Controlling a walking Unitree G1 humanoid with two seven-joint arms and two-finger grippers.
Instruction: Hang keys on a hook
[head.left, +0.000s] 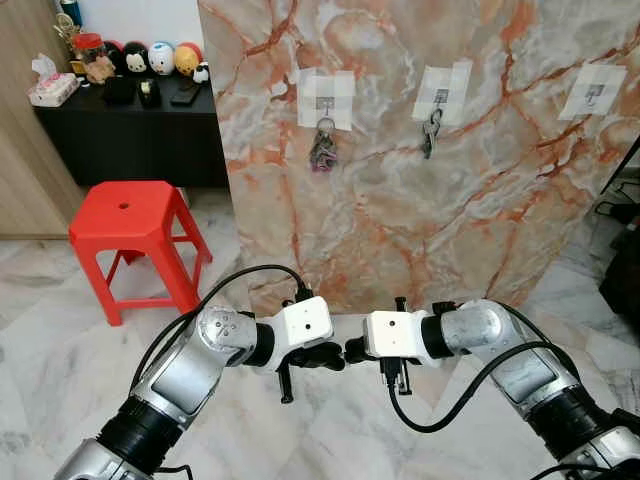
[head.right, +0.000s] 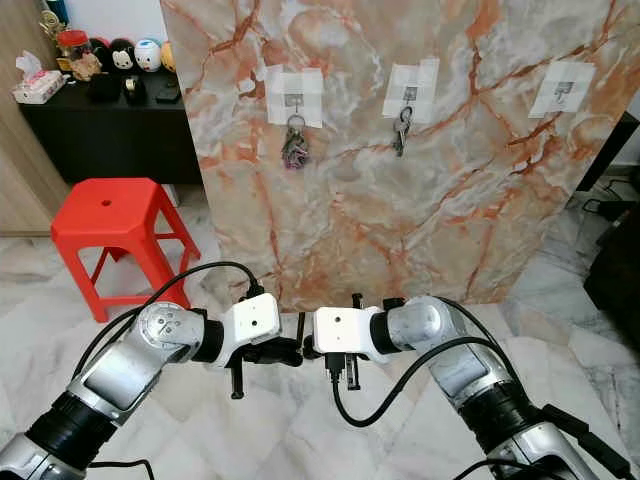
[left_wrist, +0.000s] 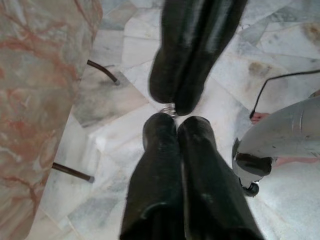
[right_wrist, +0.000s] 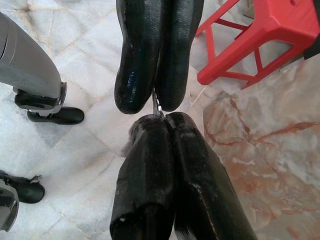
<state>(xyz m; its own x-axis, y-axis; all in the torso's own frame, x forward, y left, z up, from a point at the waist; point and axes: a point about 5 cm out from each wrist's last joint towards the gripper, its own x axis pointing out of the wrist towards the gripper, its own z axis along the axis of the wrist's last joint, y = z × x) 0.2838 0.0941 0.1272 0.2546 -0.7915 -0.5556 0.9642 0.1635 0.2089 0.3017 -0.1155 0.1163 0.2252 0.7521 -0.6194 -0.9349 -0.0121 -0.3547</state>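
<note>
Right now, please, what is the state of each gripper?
Left gripper: shut, fingertips pinching a small metal ring.
Right gripper: shut, tip to tip with the left, pinching the same ring.

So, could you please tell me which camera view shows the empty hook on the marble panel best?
The right eye view: the empty hook sits clear of the frame edge on its taped patch, right of the two hooks holding keys. The left eye view shows it too, nearer the edge. The wrist views show marble and floor tiles, no hook.
</note>
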